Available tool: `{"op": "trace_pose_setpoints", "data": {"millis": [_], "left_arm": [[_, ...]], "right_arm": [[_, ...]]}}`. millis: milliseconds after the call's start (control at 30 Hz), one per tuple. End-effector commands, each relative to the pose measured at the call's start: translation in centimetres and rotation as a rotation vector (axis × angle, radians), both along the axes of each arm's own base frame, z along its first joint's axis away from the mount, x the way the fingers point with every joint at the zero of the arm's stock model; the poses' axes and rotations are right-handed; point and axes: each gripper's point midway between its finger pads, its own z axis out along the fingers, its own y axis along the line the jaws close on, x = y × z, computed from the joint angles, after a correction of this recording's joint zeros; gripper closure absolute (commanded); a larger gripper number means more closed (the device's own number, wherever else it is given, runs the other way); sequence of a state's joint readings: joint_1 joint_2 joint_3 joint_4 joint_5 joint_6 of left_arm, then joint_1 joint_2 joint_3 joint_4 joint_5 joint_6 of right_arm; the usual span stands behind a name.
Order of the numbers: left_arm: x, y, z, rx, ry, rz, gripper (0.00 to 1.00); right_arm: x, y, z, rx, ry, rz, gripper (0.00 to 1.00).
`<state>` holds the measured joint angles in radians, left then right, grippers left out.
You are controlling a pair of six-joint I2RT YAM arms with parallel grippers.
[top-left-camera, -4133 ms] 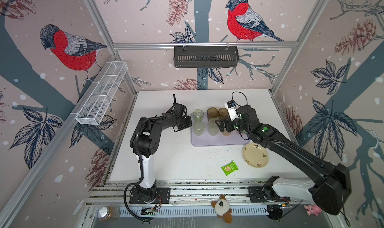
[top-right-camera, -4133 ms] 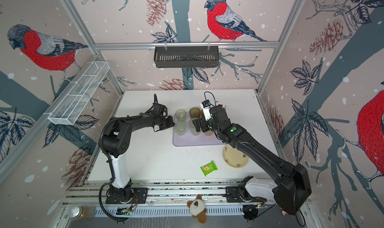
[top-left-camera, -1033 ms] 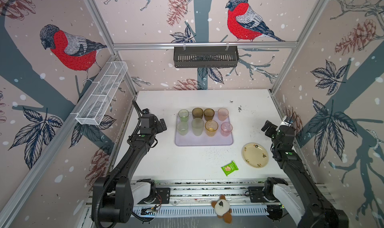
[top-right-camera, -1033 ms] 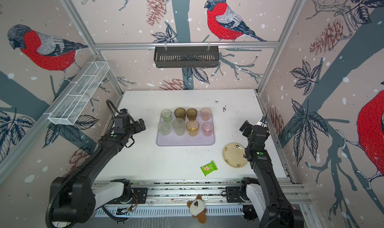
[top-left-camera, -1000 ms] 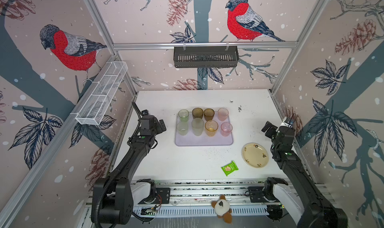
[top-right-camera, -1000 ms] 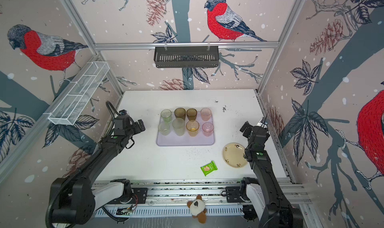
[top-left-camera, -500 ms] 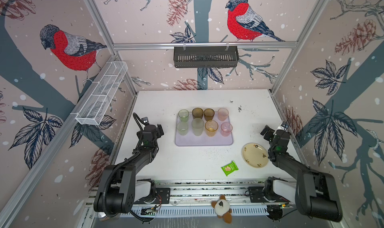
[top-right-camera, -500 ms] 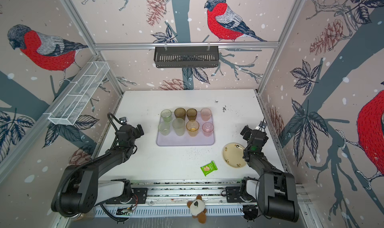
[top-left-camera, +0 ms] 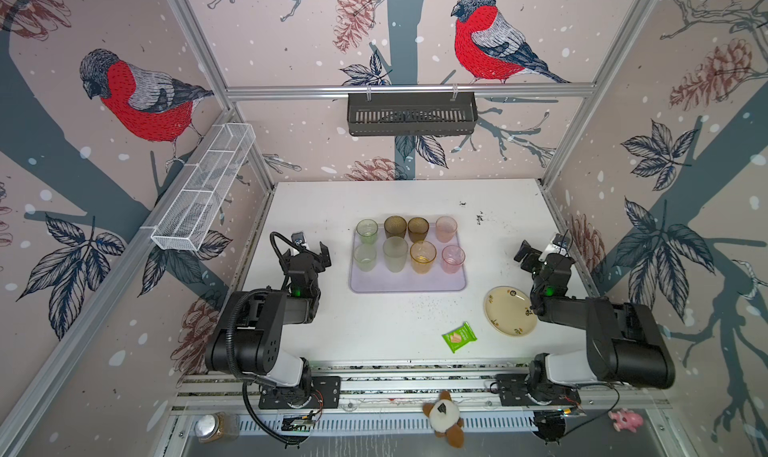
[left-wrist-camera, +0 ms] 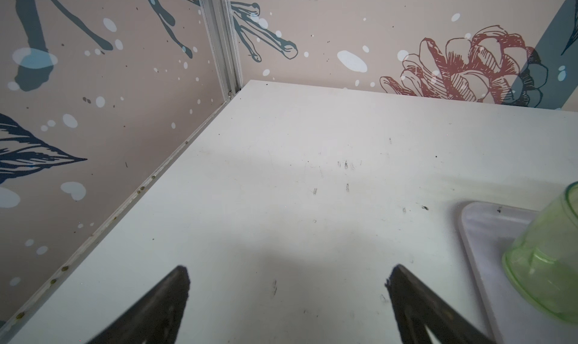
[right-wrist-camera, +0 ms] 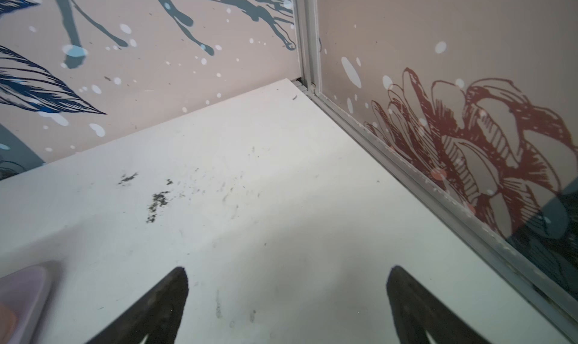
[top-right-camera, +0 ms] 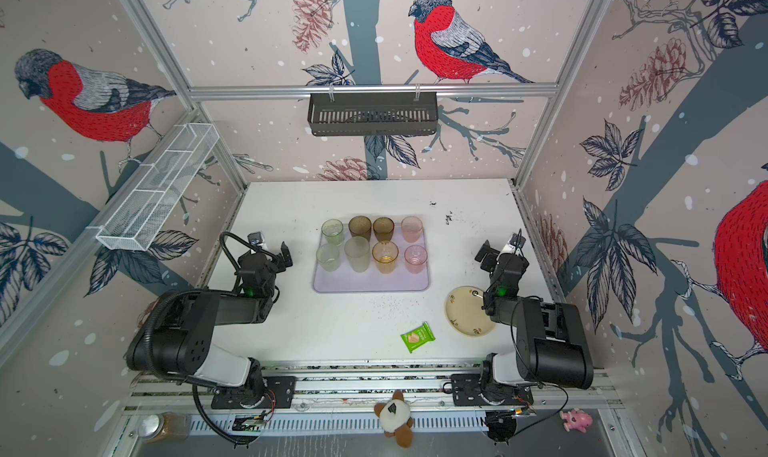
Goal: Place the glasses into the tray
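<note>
- All eight glasses (top-left-camera: 395, 253) stand upright in the tray (top-left-camera: 407, 283), in two rows of four, mid-table; none shows outside it.
- Left gripper (left-wrist-camera: 287, 283): jaws wide apart, empty, over bare table just beside the tray's left edge.
- Right gripper (right-wrist-camera: 286, 283): jaws wide apart, empty, near the table's right edge, well apart from the tray.
- Plate (top-left-camera: 509, 310) and green packet (top-left-camera: 459, 337) lie off the tray.
- Judgement: placing looks finished; nothing left to load.

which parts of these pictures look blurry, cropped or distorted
Left wrist view: the left gripper shows only dark, soft fingertips, and the green glass is cut off by the picture's edge. Right wrist view: the tray corner is cut off by the picture's left edge. In both top views the wide lens splays the aluminium frame posts outward.
</note>
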<state>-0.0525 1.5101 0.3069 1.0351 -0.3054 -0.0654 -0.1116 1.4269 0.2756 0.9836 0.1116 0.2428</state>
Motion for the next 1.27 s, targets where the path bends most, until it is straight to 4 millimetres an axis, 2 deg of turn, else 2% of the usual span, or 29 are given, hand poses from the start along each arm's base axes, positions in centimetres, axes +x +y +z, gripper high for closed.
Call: {"op": "trace_pose_setpoints", "data": {"millis": [0,167,300,1233], "left_arm": [[0.2,-0.5,2.3,0.013,-0.112,-0.041,0.01],[-0.2,-1.2,1.9,0.026,-0.131,-0.085,0.01],[-0.3,-1.2,1.9,0.028,-0.137,-0.088,0.01],[-0.5,-1.3,2.1,0.034,-0.145,-0.085,0.01]], "right_arm": [[0.7,0.8,2.0,-0.06,-0.078,0.035,0.01],[0.8,2.6,1.4,-0.137,-0.06,0.054,0.0],[-0.5,2.1,1.8,-0.146,-0.129,-0.002,0.0],[-0.6,2.6,1.7,-0.181,-0.128,-0.004,0.0]]}}
